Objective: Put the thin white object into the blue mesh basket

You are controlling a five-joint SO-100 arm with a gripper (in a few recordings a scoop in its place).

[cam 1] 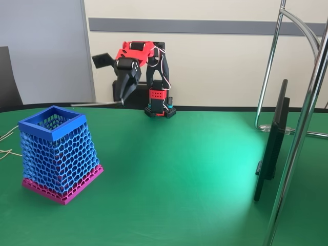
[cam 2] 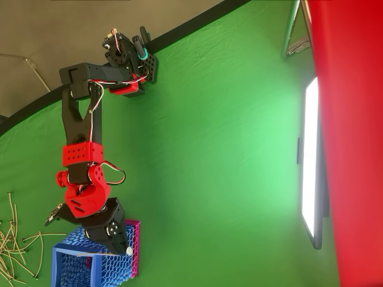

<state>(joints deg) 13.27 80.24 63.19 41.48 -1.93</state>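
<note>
Bench [cam 1: 179,179]: green cloth cover, dark curved edge at the far side.
Pale cream strands [cam 2: 18,239]: loose scatter, lower left of the overhead view; a few at the left edge of the fixed view.
Flat screen [cam 1: 274,141]: edge-on, right of the fixed view, upright on the bench.
Chrome tube stand [cam 1: 302,128]: far right, curved top.
Beige wall [cam 1: 215,56], grey horizontal band.

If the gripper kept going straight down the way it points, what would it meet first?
Probably the green cloth beside the blue honeycomb-mesh basket: overhead, the gripper holding the thin white cord-like strip sits to the side of its rim; depth unclear.
</note>
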